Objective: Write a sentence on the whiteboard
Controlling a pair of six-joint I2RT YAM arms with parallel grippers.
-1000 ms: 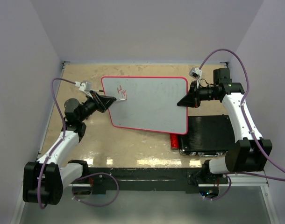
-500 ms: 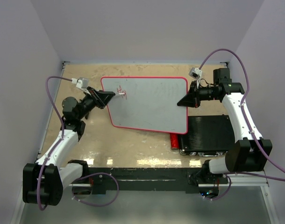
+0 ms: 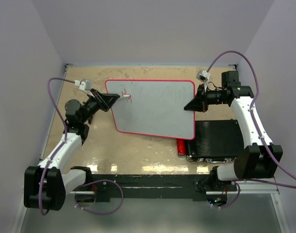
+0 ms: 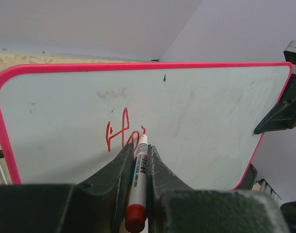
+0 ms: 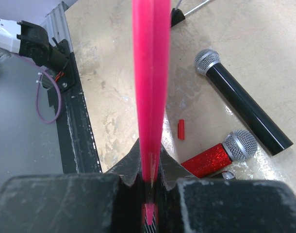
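Observation:
The whiteboard (image 3: 155, 109), white with a red frame, is held tilted above the table. It fills the left wrist view (image 4: 196, 107) and shows edge-on in the right wrist view (image 5: 150, 73). The sentence is red lettering "Ho" and a short stroke (image 4: 120, 136) near the board's upper left (image 3: 128, 96). My left gripper (image 3: 117, 98) is shut on a white marker with a red end (image 4: 138, 177). The marker's tip touches the board just right of the "o". My right gripper (image 3: 188, 106) is shut on the board's right edge, its jaws (image 5: 149, 158) clamping the red frame.
A black ribbed case (image 3: 216, 141) lies at the right under the board's corner. A red glitter microphone (image 5: 218, 155), a black microphone (image 5: 242, 109) and a red marker cap (image 5: 181, 129) lie on the table below the board.
My left gripper has swung toward the back of the table with the marker, and the tip now sits right of the "o". The right arm and board have not moved.

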